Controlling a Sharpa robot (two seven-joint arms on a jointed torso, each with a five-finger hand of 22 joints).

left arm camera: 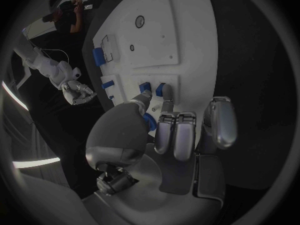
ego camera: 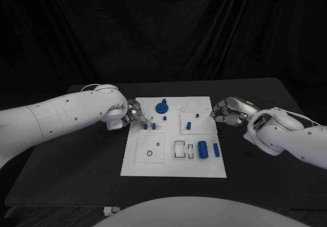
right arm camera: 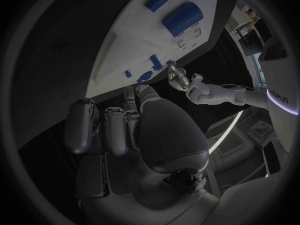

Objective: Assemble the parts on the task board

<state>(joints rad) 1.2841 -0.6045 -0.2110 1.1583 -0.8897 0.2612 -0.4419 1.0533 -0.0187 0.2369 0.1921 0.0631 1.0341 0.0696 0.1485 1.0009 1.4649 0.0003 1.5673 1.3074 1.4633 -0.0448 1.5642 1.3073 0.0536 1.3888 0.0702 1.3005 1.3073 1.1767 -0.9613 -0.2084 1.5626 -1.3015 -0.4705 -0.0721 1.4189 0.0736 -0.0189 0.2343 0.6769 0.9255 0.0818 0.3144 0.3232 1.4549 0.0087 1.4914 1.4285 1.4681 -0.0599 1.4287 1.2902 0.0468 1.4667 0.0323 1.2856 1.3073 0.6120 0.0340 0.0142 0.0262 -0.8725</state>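
The white task board (ego camera: 204,166) lies mid-table. My left hand (ego camera: 133,116) reaches over its left edge, thumb and fingertips (left arm camera: 165,104) just short of two small upright blue pegs (ego camera: 145,126) (left arm camera: 160,89); nothing sits between them. A blue round knob (ego camera: 161,107) stands beyond the hand, partly behind the thumb in the left wrist view. My right hand (ego camera: 228,112) hovers off the board's right edge with its fingers curled in and nothing in them (right arm camera: 119,130). A thick blue cylinder (ego camera: 202,149) (right arm camera: 183,17) and a slim one (ego camera: 216,150) lie at the board's near right.
Another blue peg (ego camera: 189,126) stands in the board's middle right plate, with a smaller one (ego camera: 197,115) behind it. A square plate with a small ring (ego camera: 150,152) (left arm camera: 139,21) is at the near left. Black table (ego camera: 81,165) surrounds the board.
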